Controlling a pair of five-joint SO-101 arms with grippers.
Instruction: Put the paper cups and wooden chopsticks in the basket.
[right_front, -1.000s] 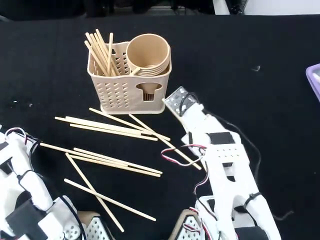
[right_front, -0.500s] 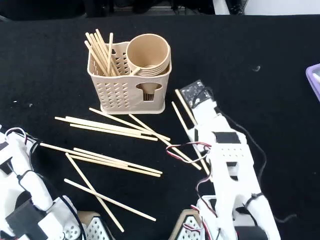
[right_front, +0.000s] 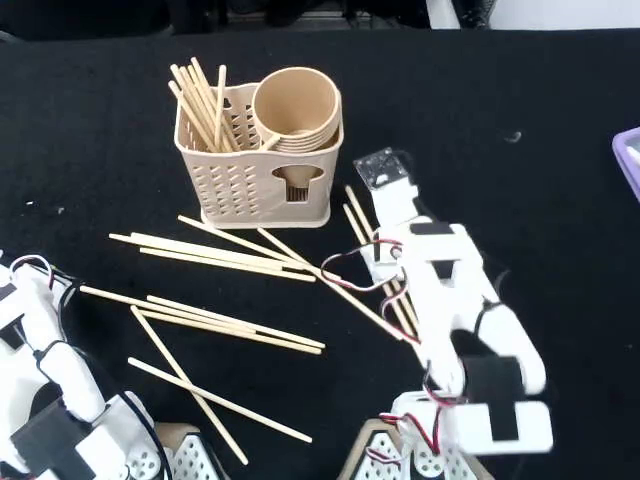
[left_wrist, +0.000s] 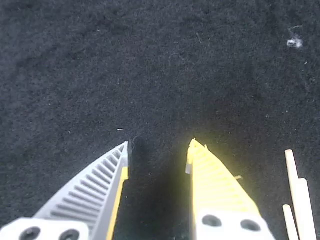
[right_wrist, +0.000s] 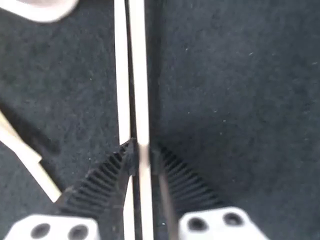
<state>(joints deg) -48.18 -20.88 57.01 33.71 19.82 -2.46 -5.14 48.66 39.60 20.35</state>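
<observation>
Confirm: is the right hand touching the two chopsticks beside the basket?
Touching. The right wrist view shows the right hand slightly open, with one chopstick between its fingertips and the other passing under its left finger.

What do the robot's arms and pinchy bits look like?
The right arm and left arm are chunky white plastic with black motor blocks, and red and white cables loop along them. The left gripper has pointy ribbed jaws, one grey, one yellow. The right gripper has dark toothed jaws. Each has a white base with round holes.
</observation>
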